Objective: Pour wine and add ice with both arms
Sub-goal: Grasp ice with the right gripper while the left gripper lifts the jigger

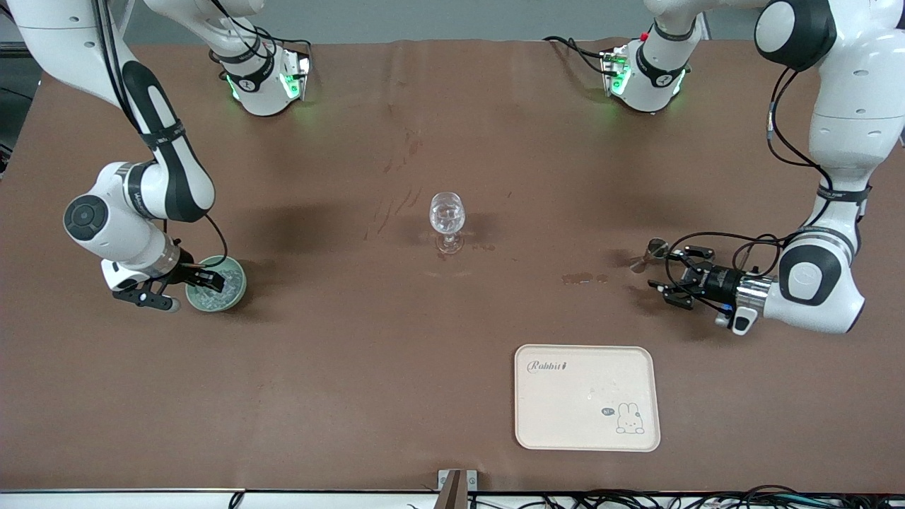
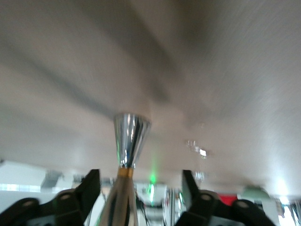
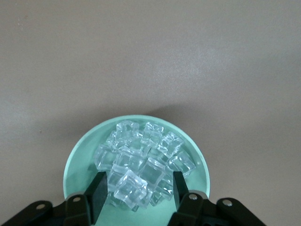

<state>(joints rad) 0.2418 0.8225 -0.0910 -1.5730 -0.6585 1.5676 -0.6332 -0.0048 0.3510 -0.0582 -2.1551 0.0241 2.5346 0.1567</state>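
We see the right claw (image 1: 185, 286) low over the pale green round bowl (image 1: 228, 291) at the right arm's end of the brown surface (image 1: 396, 367), its 2 black fingers (image 3: 98, 192) straddling 1 clear cube atop the heap of small translucent ice (image 3: 141, 162); the jaws stand partly spread, and we cannot tell whether the pads touch that cube. The left claw (image 1: 667, 277) lies level near the left arm's end, and the shiny silver double-cone jigger stands upright on the table just ahead of its fingers, long axis across the reach, on the side toward the clear stemmed wine glass (image 1: 447, 220) at mid-surface. Its jaws look parted, not yet touching the jigger. A cream tray (image 1: 587, 424) sits nearer the front camera than the glass.
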